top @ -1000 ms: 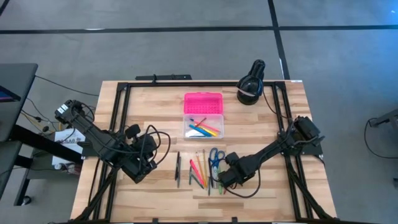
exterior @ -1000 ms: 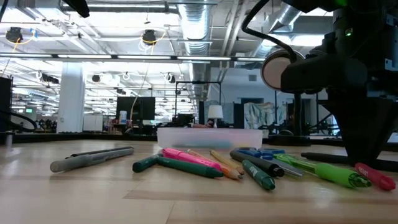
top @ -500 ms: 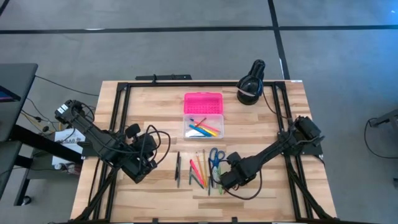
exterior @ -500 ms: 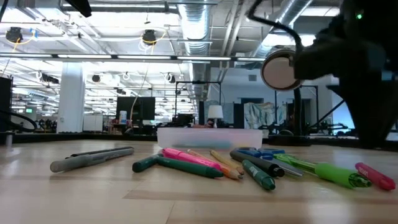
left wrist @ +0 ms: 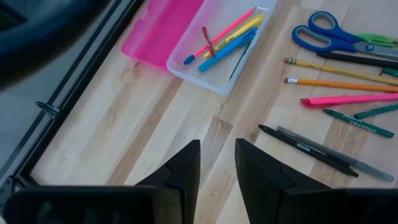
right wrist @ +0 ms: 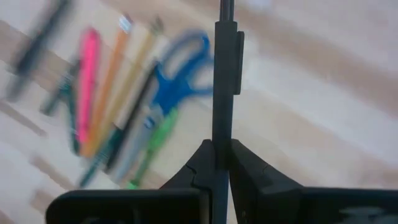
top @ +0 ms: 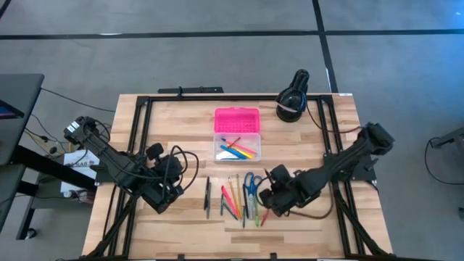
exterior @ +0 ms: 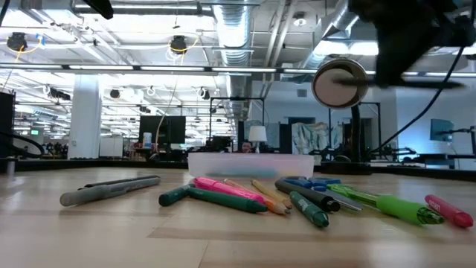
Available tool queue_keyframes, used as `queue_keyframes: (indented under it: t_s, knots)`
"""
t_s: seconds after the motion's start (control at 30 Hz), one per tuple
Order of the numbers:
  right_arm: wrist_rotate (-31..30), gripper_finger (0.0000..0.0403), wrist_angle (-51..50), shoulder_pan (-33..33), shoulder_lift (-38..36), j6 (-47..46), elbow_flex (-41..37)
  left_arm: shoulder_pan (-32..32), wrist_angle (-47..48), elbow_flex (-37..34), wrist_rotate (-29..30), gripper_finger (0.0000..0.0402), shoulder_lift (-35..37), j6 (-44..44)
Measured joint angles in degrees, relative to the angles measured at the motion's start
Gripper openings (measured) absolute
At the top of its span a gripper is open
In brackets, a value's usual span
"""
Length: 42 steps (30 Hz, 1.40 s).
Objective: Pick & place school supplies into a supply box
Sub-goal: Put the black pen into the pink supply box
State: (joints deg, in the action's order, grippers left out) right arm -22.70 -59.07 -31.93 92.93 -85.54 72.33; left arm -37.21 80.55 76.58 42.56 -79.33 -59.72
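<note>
The supply box lies open at the table's far middle, its pink lid flat beside the clear base, which holds several pens. The other school supplies lie in a row on the wood in front of it, with the blue-handled scissors among them. My right gripper hovers above the right end of that row, shut on a black pen. My left gripper waits open and empty left of the row. My right gripper pinches the black pen between its two fingers, with the place of hold at the fingertips. The fingers slant steeply down from above. The pen sticks out on both sides of the fingertips, roughly crosswise to them, and is lifted clear of the table.
A black round device stands at the far right corner. Black frame rails run along the table's sides. A grey pen and a black pen lie at the left end of the row. Bare wood lies near the front edge.
My right gripper has risen from the table at the right end of the row and tipped less steep, taking the black pen up with it. In the low view it has left the table top and shows only at the upper edge. The other supplies lie as before.
</note>
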Motion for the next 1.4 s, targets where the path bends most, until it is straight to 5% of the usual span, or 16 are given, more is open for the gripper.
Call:
queue_keyframes:
  t_s: [0.2, 0.77, 0.97, 1.4]
  knots:
    - [-5.76, 0.0015, 0.84, 2.74, -3.78, 10.51, 0.03, 0.00, -0.18, 0.00, 2.74, 0.0096, 0.00, -0.27]
    - [-4.13, 0.0016, 17.15, 20.19, -3.28, 54.00, 0.05, 0.02, -2.03, 0.00, 2.25, 0.0096, 0.00, -4.63]
    - [3.96, 0.0019, 27.84, 27.83, 0.19, 69.21, 0.38, 0.02, -2.03, 0.00, 2.28, 0.0096, -0.96, -4.85]
    - [13.88, 0.0021, 28.74, 34.32, 10.85, 81.45, 0.62, -0.47, -1.61, 0.00, 1.19, 0.0096, -6.84, -6.09]
